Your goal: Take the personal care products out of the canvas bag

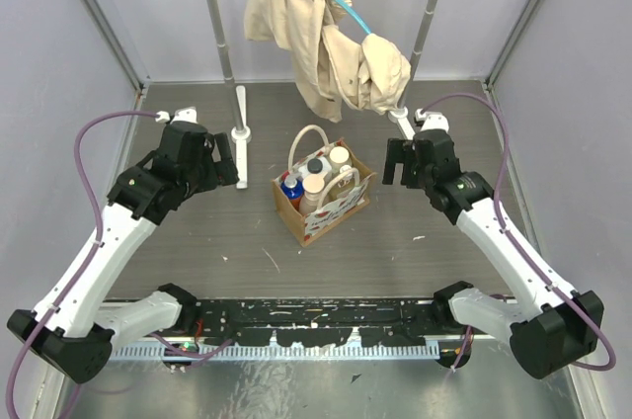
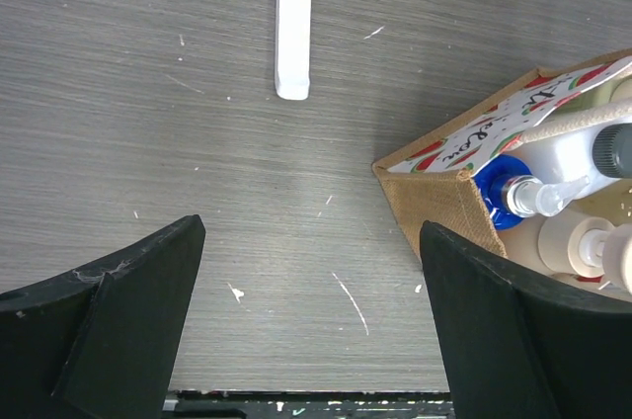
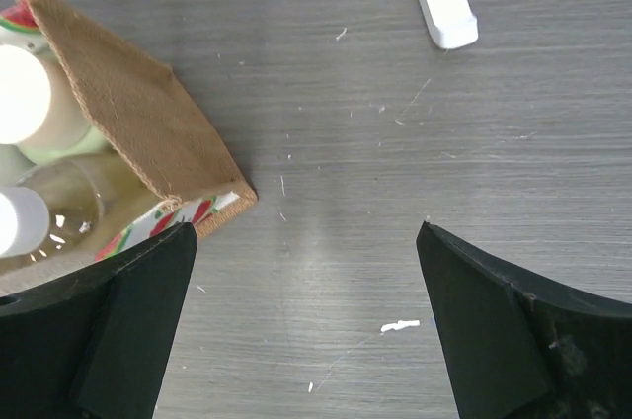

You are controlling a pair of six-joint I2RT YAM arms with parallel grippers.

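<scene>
Overhead, the left hand (image 1: 232,160) hangs spread wide above the grey wood-grain table (image 1: 197,241), with nothing in its grasp. The right hand (image 1: 403,170) is likewise spread and empty. Between them stands the small boxy tan canvas bag with cream looped handles (image 1: 336,207), at 3 o'clock from the left hand and touching neither. Inside it are a blue-capped bottle (image 1: 290,186) at its 8 o'clock corner, a cream-lidded round jar (image 1: 339,155) at 1 o'clock, and other pale bottles (image 1: 314,185) between.

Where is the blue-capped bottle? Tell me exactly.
In the top view, the blue-capped bottle stands inside the canvas bag, tucked into the bag's left corner beside the other bottles.
</scene>
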